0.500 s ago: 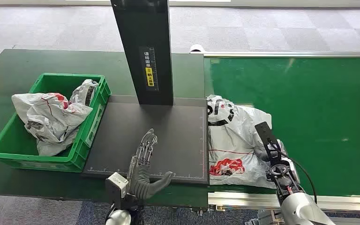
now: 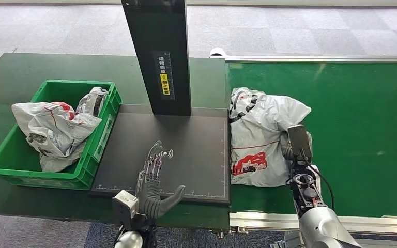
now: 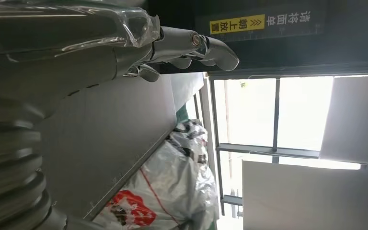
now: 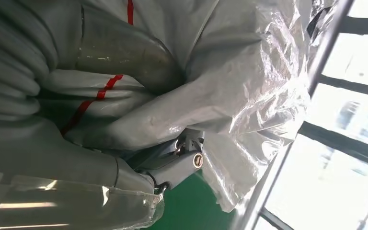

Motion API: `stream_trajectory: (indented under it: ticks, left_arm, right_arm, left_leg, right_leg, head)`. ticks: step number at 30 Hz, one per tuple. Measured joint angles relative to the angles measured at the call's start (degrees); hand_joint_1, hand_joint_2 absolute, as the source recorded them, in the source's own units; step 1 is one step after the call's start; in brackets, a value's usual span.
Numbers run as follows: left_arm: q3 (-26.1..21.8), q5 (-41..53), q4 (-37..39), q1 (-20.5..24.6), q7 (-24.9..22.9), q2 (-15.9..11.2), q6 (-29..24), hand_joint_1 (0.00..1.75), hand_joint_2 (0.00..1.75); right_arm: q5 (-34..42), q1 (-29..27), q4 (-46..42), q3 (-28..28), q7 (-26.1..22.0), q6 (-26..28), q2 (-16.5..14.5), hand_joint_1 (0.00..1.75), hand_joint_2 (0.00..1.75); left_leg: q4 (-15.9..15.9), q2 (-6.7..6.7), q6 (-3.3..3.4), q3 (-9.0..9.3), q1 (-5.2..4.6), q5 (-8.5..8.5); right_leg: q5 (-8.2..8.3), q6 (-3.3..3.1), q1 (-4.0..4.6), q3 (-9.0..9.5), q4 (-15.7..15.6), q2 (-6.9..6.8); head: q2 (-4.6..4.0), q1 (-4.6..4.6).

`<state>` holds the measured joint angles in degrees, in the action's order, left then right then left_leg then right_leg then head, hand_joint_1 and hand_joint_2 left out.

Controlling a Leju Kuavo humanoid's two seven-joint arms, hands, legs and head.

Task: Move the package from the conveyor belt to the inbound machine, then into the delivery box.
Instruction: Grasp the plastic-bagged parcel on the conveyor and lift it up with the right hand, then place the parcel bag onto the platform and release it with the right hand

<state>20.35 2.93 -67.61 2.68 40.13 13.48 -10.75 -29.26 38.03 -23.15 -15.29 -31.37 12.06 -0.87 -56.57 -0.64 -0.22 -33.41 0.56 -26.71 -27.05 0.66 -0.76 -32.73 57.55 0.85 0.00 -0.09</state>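
Note:
A white plastic package (image 2: 262, 135) with red and black print lies on the green conveyor belt (image 2: 356, 129), bunched up against the edge of the inbound machine's black platform (image 2: 186, 150). My right hand (image 2: 296, 145) grips the package's right side; in the right wrist view the thumb and fingers (image 4: 172, 167) close around the crinkled bag (image 4: 239, 72). My left hand (image 2: 153, 180) hovers open over the platform's near edge, fingers straight and holding nothing. The left wrist view shows that hand (image 3: 124, 52) above the platform (image 3: 110, 134), with the package (image 3: 167, 191) beyond.
The machine's black column (image 2: 157, 57) rises at the back of the platform. A green delivery box (image 2: 92, 157) stands to the platform's left, holding several white bags (image 2: 51, 129). The dark table edge and the conveyor's metal rail (image 2: 269, 219) run along the front.
My right hand has closed on the package and pulled it up and away from the near rail, bunching it. My left hand has shifted slightly left.

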Motion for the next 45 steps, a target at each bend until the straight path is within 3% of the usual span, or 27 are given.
stream_trajectory:
  ticks: [2,5,10,14,18,25,33,39,40,43,44,45]
  left_arm:
    - [-0.5,0.0,-0.8,-0.3,0.0,0.0,0.0,0.0,1.75]
    - [-1.3,0.0,-2.0,-0.7,0.0,0.0,0.0,0.0,1.75]
    - [-3.1,-0.1,-4.5,-2.8,0.0,-0.1,0.1,0.0,1.75]
    - [-4.5,0.4,-6.2,-3.6,0.0,-0.2,0.2,0.0,1.75]
    - [-5.7,1.0,-7.5,-3.5,0.0,-0.2,-0.2,0.0,1.75]
    - [-7.7,1.4,-9.2,-3.5,0.0,-0.2,-0.9,0.0,1.75]
    - [-8.6,1.9,-9.0,-1.8,0.0,-0.2,-0.7,0.0,1.75]
    - [-8.7,2.0,-7.6,-0.4,0.0,-0.1,-0.6,0.0,1.75]
    - [-8.7,2.1,-7.3,-0.3,0.0,0.0,-0.5,0.0,1.75]
    - [-8.7,2.2,-6.3,0.4,0.0,0.3,-0.3,0.0,1.75]
    - [-8.7,2.2,-6.0,0.7,0.0,0.4,-0.2,0.0,1.75]
    - [-8.6,2.3,-5.7,0.9,0.0,0.5,-0.1,0.0,1.75]
  right_arm:
    - [1.6,-1.2,-5.3,-0.5,-3.6,1.3,-1.1,1.75,1.75]
    - [4.6,-5.2,-16.9,-0.7,-5.0,1.2,-2.7,1.75,1.75]
    - [10.6,-16.4,-40.8,-0.5,-3.3,-0.3,-5.4,1.75,1.75]
    - [10.6,-20.9,-50.3,1.1,0.9,-5.1,-6.5,1.75,1.75]
    - [8.5,-19.2,-46.9,5.2,2.0,-9.8,-7.7,1.75,1.75]
    - [8.7,-14.1,-29.7,13.3,-1.5,-12.4,-13.1,1.75,1.75]
    - [13.0,-11.2,-18.0,16.3,-1.1,-17.4,-17.9,1.75,1.75]
    - [17.0,-10.1,-12.1,19.4,-0.2,-18.8,-19.6,1.74,1.75]
    - [17.4,-10.0,-11.5,20.0,0.0,-18.7,-19.8,1.43,1.75]
    - [17.4,-10.0,-10.0,21.7,0.7,-18.3,-20.0,0.12,1.75]
    - [17.1,-10.0,-9.5,22.2,1.0,-17.9,-20.0,0.0,1.75]
    - [16.8,-10.0,-9.0,22.6,1.4,-17.6,-20.1,0.0,1.75]
  left_leg:
    - [0.0,-0.05,0.0,-0.06,0.0,0.0]
    - [0.0,-0.17,0.0,-0.13,0.0,0.0]
    - [0.0,-0.33,-0.05,-0.22,0.0,-0.07]
    - [0.0,-0.11,-0.1,-0.21,0.01,-0.14]
    - [0.1,0.0,-0.1,-0.08,0.02,-0.11]
    - [0.1,-0.02,-0.15,-0.05,0.09,-0.04]
    - [0.0,0.0,-0.17,-0.13,0.08,-0.06]
    - [0.0,-0.01,-0.17,-0.1,0.08,-0.06]
    - [0.0,-0.01,-0.17,-0.1,0.08,-0.06]
    - [0.0,-0.01,-0.17,-0.1,0.08,-0.06]
    - [0.0,-0.01,-0.17,-0.11,0.08,-0.06]
    - [0.0,-0.01,-0.17,-0.11,0.08,-0.06]
  right_leg:
    - [-0.01,0.01,-0.01,-0.05,0.0,-0.05]
    - [-0.04,0.03,-0.01,-0.09,0.0,-0.16]
    - [-0.2,0.02,0.0,-0.12,0.0,-0.29]
    - [-0.22,0.01,0.01,-0.13,0.0,-0.13]
    - [-0.17,-0.05,0.03,-0.06,0.0,-0.04]
    - [-0.15,-0.09,0.1,-0.07,0.0,-0.05]
    - [-0.17,-0.09,0.09,-0.15,0.0,-0.03]
    - [-0.16,-0.09,0.09,-0.15,0.0,-0.03]
    - [-0.16,-0.09,0.09,-0.15,0.0,-0.03]
    - [-0.16,-0.09,0.09,-0.16,0.0,-0.03]
    - [-0.16,-0.09,0.09,-0.16,0.0,-0.03]
    - [-0.16,-0.09,0.09,-0.16,0.0,-0.03]
  head:
    - [0.0,0.0]
    - [0.0,0.01]
    - [0.0,0.0]
    - [0.0,0.0]
    - [0.0,0.01]
    - [0.0,0.01]
    - [0.0,0.03]
    - [0.0,0.03]
    - [0.0,0.03]
    - [0.0,0.04]
    - [0.0,0.03]
    - [0.0,0.03]
